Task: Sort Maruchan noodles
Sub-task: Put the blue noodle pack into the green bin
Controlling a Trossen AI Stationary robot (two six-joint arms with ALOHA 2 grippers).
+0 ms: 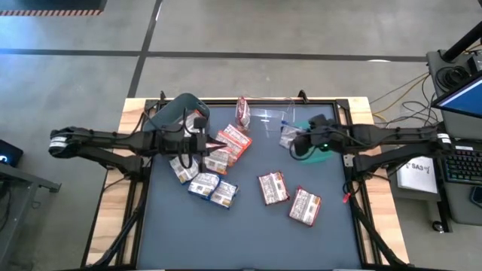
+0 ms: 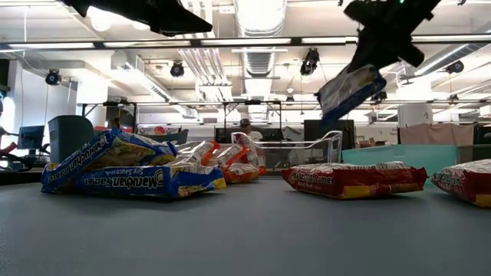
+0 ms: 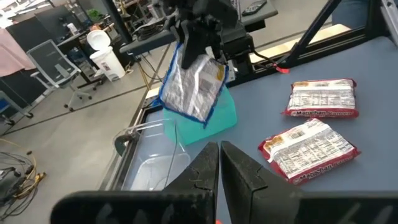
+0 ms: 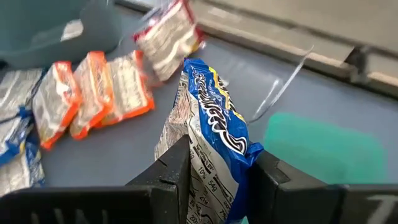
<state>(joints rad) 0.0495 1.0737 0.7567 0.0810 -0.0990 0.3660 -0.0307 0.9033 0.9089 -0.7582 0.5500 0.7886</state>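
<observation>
High view: right gripper (image 1: pixel 298 143) gripping blue packet (image 1: pixel 289 136).

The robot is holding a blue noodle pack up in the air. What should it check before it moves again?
1. Right hand shut on the blue pack: ok.
2. Pack lifted off the table: ok, it hangs in the air.
3. Green bin under the pack: not yet, it is to the right.
4. Clear bin beside the green one, out of the way: ok.
5. Left hand shut, holding nothing, back over the pile: ok.
6. Grip firm enough: cannot tell.
</observation>
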